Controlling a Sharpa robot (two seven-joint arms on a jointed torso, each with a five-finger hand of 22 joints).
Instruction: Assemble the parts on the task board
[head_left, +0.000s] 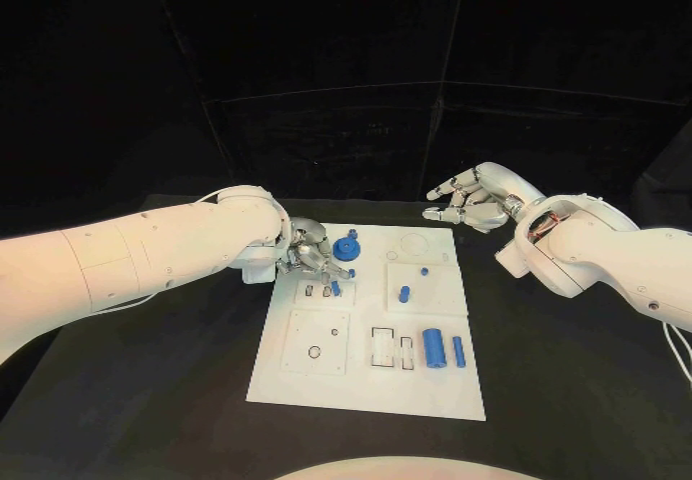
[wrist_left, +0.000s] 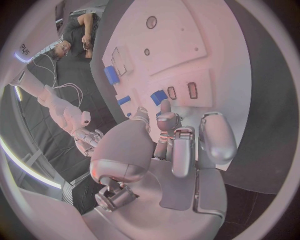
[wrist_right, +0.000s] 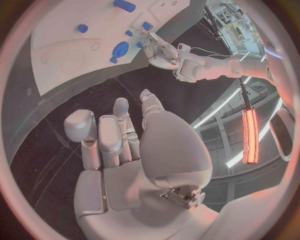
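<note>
left hand (head_left: 310, 258): over the task board's far-left part, fingers curled down around a small blue part (head_left: 335, 287); looks pinched at the fingertips, contact partly hidden by the fingers. In the left wrist view the hand (wrist_left: 172, 150) blocks the grip, only a bit of the blue piece (wrist_left: 159, 96) shows past the fingertips.
task board (head_left: 346, 385): white plate mid tabletop (head_left: 144, 400), long side running away from the robot; far-left corner covered by the left hand.
round blue part (head_left: 346, 246): on the board just beside the left hand, knob-like, shape hard to make out.
recesses (head_left: 319, 343): outlined slots on the board's left half, details too small to read.
small blue pegs (head_left: 405, 293): middle of board, apart from each other.
large blue cylinder (head_left: 433, 350): lying near the board's right edge, thin blue rod (head_left: 459, 350) just beside it.
right hand (head_left: 476, 200): raised off the board's far-right corner, fingers spread and loosely bent, grasping nothing; right wrist view shows the palm (wrist_right: 134, 150) bare.
</note>
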